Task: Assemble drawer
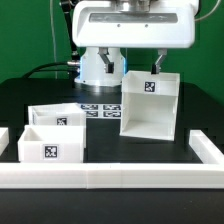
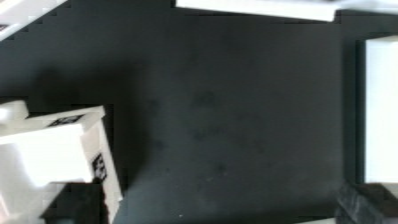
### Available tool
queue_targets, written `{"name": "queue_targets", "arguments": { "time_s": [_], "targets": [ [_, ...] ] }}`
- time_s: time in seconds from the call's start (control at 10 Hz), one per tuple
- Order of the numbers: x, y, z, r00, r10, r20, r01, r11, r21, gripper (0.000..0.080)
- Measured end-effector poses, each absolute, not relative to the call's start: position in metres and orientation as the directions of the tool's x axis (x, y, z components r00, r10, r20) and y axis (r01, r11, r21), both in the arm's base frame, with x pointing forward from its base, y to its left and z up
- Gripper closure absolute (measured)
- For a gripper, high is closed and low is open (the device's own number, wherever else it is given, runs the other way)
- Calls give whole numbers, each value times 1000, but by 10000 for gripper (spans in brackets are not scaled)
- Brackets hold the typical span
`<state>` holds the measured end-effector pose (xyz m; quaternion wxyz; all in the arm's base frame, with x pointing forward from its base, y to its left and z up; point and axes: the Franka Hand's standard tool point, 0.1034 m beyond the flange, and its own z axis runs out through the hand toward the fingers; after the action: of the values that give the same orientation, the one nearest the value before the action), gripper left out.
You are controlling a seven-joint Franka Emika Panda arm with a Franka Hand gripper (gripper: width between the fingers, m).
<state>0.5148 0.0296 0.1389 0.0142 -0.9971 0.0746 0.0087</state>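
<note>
The white box housing (image 1: 150,102) stands upright on the black table at the exterior view's right, with a tag on its front. Two smaller white trays, one behind (image 1: 56,116) and one in front (image 1: 50,144), sit side by side at the exterior view's left. My gripper (image 1: 132,62) hangs open and empty above the table, one finger just over the housing's top edge. In the wrist view the gripper (image 2: 222,212) has only bare black table between its fingers. The tagged housing (image 2: 63,155) lies close beside one finger (image 2: 71,205), not between the two.
The marker board (image 1: 100,108) lies flat between the trays and the housing. A long low white rail (image 1: 110,176) runs along the front and turns back at both ends. White part edges show at several borders of the wrist view (image 2: 258,5), (image 2: 377,110).
</note>
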Motion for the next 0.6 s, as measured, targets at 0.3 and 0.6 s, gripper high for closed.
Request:
{"name": "queue_targets", "arguments": {
  "time_s": [0.3, 0.6],
  "targets": [
    [499, 43, 134, 991, -133, 0, -133, -991, -29, 150],
    [497, 44, 134, 988, -152, 0, -152, -988, -29, 150]
  ]
}}
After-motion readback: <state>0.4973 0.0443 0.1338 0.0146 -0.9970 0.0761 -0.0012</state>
